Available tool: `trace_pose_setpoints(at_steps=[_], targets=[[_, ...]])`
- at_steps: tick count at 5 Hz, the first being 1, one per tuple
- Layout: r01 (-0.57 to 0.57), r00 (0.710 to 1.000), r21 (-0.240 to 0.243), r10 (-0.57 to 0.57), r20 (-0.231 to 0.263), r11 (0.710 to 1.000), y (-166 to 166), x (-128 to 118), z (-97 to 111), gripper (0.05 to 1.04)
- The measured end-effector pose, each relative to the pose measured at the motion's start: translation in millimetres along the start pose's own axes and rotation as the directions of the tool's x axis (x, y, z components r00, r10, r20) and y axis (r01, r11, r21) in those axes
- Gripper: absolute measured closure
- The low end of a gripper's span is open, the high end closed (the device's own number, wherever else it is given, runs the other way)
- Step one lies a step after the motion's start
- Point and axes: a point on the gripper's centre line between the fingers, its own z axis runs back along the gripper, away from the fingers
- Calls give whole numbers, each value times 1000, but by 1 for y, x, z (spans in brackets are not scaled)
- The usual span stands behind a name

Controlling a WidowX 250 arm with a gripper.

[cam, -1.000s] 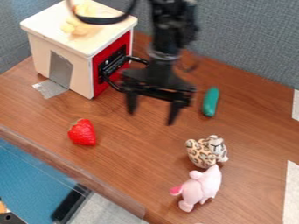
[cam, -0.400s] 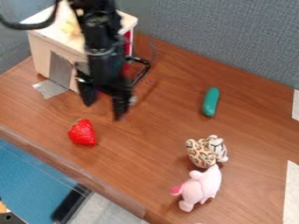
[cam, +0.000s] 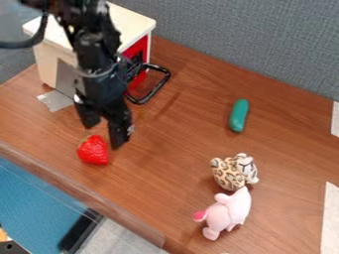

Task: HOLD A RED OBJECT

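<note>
Close by red strawberry (cam: 94, 151), black hand (cam: 103, 137) hangs, fingers apart.

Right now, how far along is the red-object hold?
Looks done: lining up, with the open tool right by the strawberry. In hand: nothing, as the fingers are apart and the strawberry appears to rest on the table. Left: probably a little lowering, then closing on the strawberry and holding it.

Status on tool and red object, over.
Black two-finger tool open, empty. Red, heart-shaped, plastic-looking strawberry close by it, on brown wood-grain table. No obstruction seen between them.
</note>
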Motion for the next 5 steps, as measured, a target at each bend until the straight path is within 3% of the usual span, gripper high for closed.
trace_pose_setpoints(at_steps=[1, 2, 4, 5], targets=[[-14, 999, 40, 16, -40, 999, 3, -15, 1, 83], [7, 992, 93, 5, -123, 996, 1, -24, -7, 83], [5, 968, 171, 38, -249, 985, 0, -25, -27, 83], [-19, 973, 172, 57, -222, 985, 1, -18, -28, 83]])
